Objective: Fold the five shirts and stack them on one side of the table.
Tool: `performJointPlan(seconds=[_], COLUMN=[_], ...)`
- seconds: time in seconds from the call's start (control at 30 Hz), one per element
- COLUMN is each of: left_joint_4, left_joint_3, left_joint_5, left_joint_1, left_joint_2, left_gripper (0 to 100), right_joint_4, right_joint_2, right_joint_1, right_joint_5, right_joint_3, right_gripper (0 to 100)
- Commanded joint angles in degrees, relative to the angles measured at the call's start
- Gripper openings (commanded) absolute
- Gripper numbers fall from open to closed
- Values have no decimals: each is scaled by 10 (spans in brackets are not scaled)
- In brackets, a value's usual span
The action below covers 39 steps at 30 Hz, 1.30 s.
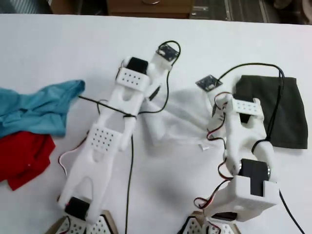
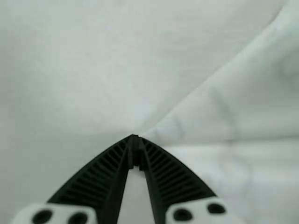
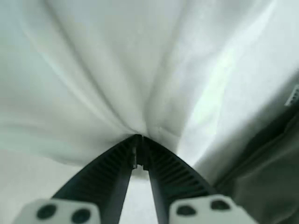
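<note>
White fabric takes up the middle of the counter (image 1: pixel 58 48): the white shirt (image 1: pixel 183 119) lies spread and rumpled between the two arms, not yet folded into a neat shape.

The left gripper (image 2: pixel 134 140) is at the shirt's edge on the left arm's side. Its dark ribbed jaws are pressed together at the tip, right where the shirt's hem begins, and the hem appears pinched between them. From there the hem runs away over the bare counter as a straight fold.

The right gripper (image 3: pixel 138 142) is at the shirt's opposite side, clenched on a bunch of the white cloth. Creases fan outward from the point where the jaws meet, and the fabric is drawn up into soft ridges around it.

A dark shirt (image 1: pixel 282 112) lies folded into a flat rectangle on the right side of the counter, just beside the right arm, with a black cable curving over its near corner. In the right wrist view the dark cloth sits close against the white shirt's border; whether they overlap cannot be told.

On the left side of the counter, well apart from the white shirt, a blue shirt (image 1: pixel 41 107) lies crumpled. Its lower edge touches a red shirt (image 1: pixel 22 156), which is also unfolded and lies nearer the arms' bases.
</note>
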Motion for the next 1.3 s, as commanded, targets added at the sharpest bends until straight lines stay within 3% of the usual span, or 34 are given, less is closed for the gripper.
performJointPlan(seconds=[0.0,0.23,0.4,0.67,0.87,1.03,1.27], left_joint_4=[-6,-2,57,73,70,66,44], left_joint_3=[-2,-7,-51,65,209,237,237], left_joint_5=[3,3,3,4,4,5,126], left_joint_1=[-2,-11,38,78,85,98,121], left_joint_2=[-48,-56,-98,-184,-234,-251,-250], left_gripper=[23,23,23,23,23,23,23], right_joint_4=[27,68,34,-50,-33,-2,41], right_joint_2=[-8,-116,-130,1,103,182,262], right_joint_1=[-15,-20,-22,-19,-22,-22,-21], right_joint_5=[5,4,-25,-127,-132,-132,-136], right_joint_3=[-34,-91,-124,-152,-254,-347,-435], right_gripper=[20,20,20,20,20,20,20])
